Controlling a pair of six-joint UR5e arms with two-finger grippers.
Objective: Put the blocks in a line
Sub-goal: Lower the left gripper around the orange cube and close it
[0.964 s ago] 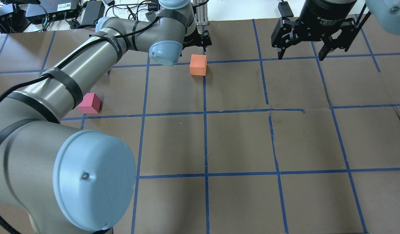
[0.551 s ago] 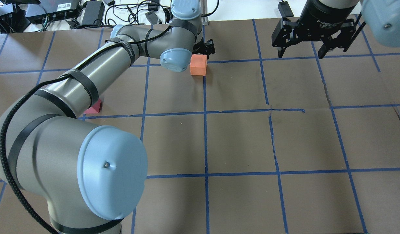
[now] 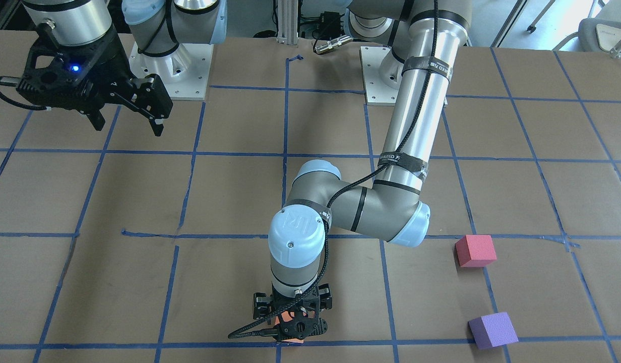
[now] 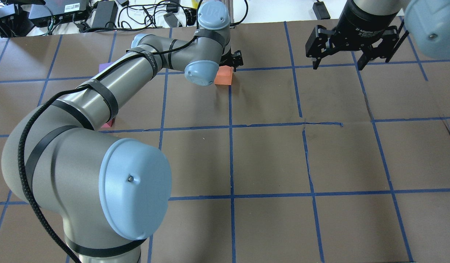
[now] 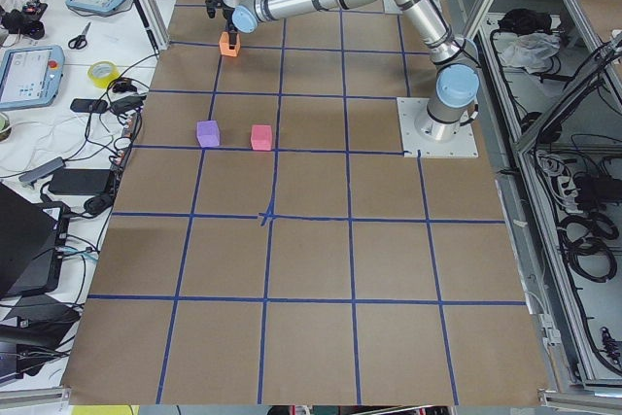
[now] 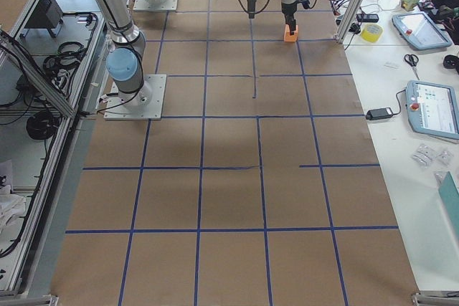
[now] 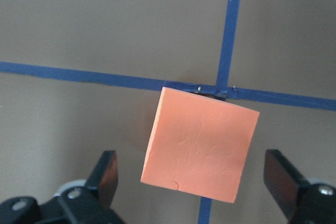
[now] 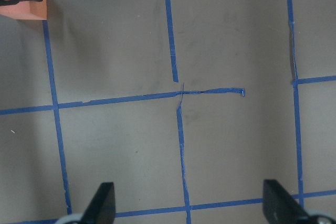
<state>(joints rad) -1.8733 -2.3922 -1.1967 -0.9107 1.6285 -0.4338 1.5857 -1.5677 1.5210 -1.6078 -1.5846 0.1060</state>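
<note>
The orange block (image 7: 199, 148) sits on a blue tape crossing at the table's far middle, and also shows in the overhead view (image 4: 224, 77). My left gripper (image 7: 193, 177) is open and low over it, one finger on each side, not touching. In the front view the gripper (image 3: 293, 327) hides most of the block. The pinkish-red block (image 3: 475, 250) and the purple block (image 3: 492, 330) rest apart on my left side; my left arm mostly hides them in the overhead view. My right gripper (image 4: 337, 67) is open and empty, held above the table at the far right.
Brown paper with a blue tape grid (image 4: 269, 160) covers the table. Cables and power boxes (image 4: 100, 12) lie beyond the far edge. The arm bases (image 3: 169, 65) stand at the robot's side. Tablets and tape rolls (image 6: 430, 34) lie on a side table.
My left arm has come almost straight down over the orange block, which its wrist now partly hides. The arm now covers most of the pinkish-red block. The right gripper has barely moved.
</note>
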